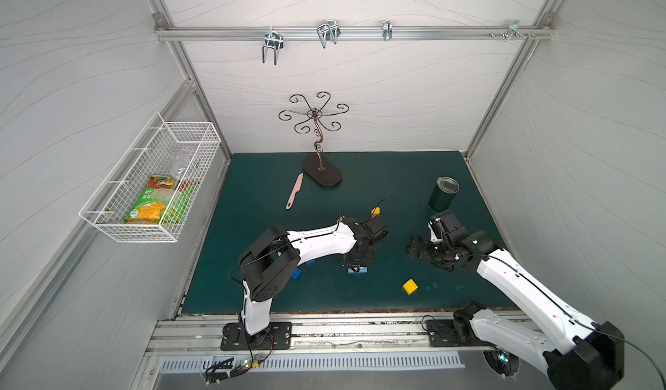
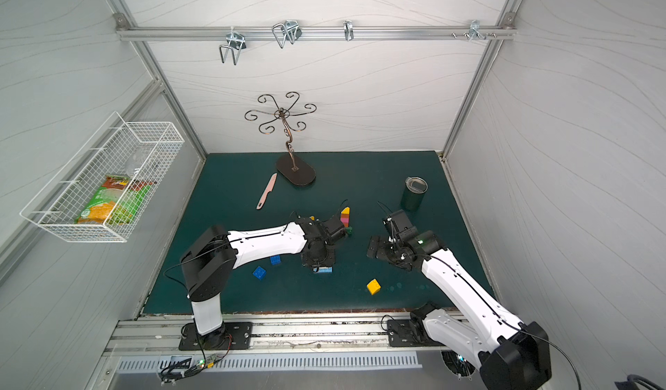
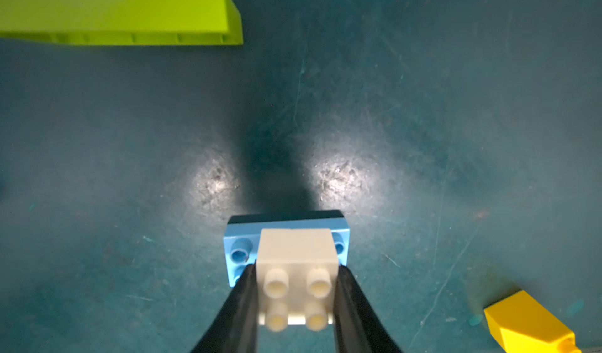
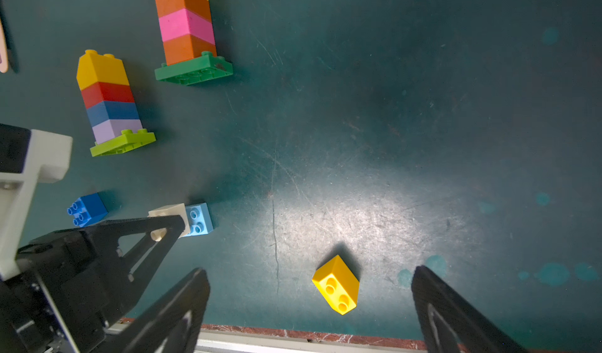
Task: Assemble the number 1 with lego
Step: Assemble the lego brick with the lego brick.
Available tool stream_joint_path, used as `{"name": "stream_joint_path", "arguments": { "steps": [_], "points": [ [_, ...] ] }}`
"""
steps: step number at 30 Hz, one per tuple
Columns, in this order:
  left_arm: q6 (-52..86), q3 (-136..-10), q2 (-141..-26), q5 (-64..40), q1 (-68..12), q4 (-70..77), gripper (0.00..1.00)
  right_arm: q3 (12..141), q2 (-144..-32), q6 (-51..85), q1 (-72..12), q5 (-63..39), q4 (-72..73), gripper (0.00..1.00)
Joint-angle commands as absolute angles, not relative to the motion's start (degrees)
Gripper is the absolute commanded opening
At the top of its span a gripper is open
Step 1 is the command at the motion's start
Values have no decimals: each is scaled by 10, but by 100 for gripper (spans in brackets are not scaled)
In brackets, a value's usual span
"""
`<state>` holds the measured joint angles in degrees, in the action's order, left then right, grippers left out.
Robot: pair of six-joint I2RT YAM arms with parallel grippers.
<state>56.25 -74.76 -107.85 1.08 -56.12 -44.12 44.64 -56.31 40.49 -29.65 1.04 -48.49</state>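
Left gripper [image 3: 296, 271]: black fingers pressed against two opposite sides of small white square studded plastic brick [image 3: 297, 250], pinching it; aimed down at the mat.
White brick, place: on top of longer light-blue studded plastic brick [image 3: 239, 250], apparently touching it; full seating not discernible.
Right gripper [image 4: 311, 271]: fingers spread wide with nothing between them; poised above the mat, near the loose yellow brick.
Done (judged): two columns lying flat on the mat, each readable as a "1".
- Lime-based column [image 4: 109, 103]: yellow, red, blue and lilac squares on a lime base.
- Green-based column [image 4: 187, 25]: yellow, orange, pink and orange squares on a dark-green base.
In hand (judged): third column, first course only.
Left (judged): white brick to be pressed home, then more squares stacked above.
Loose stock on the mat: yellow square brick [image 4: 338, 283] with studs up; blue square brick [image 2: 259, 273]; second blue brick [image 2: 275, 260] just beside it.
Surface: dark teal mat [image 1: 360, 190], scuffed and scratched, with pale spots near the front edge and glare patches under the wrist lights.
Room: white wave-patterned wall panels; aluminium rail with metal hooks [image 1: 326, 33].
Room, left wall: white wire basket [image 1: 151, 179] holding a green snack packet.
Room, back of mat: bronze scroll-wire stand [image 1: 319, 143], pink plastic knife [image 1: 294, 191] and dark-green lidded tumbler [image 1: 444, 194], all apart from the bricks.
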Motion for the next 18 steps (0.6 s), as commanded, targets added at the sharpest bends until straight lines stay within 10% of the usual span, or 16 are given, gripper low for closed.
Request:
{"name": "stream_joint_path", "arguments": {
  "steps": [1, 18],
  "points": [
    [570, -748, -1083, 9, -569, -444, 0, 443, -566, 397, -293, 5, -488, 99],
    [566, -717, -1086, 19, -566, -446, 0, 445, -560, 396, -292, 1, -491, 99]
  ]
}}
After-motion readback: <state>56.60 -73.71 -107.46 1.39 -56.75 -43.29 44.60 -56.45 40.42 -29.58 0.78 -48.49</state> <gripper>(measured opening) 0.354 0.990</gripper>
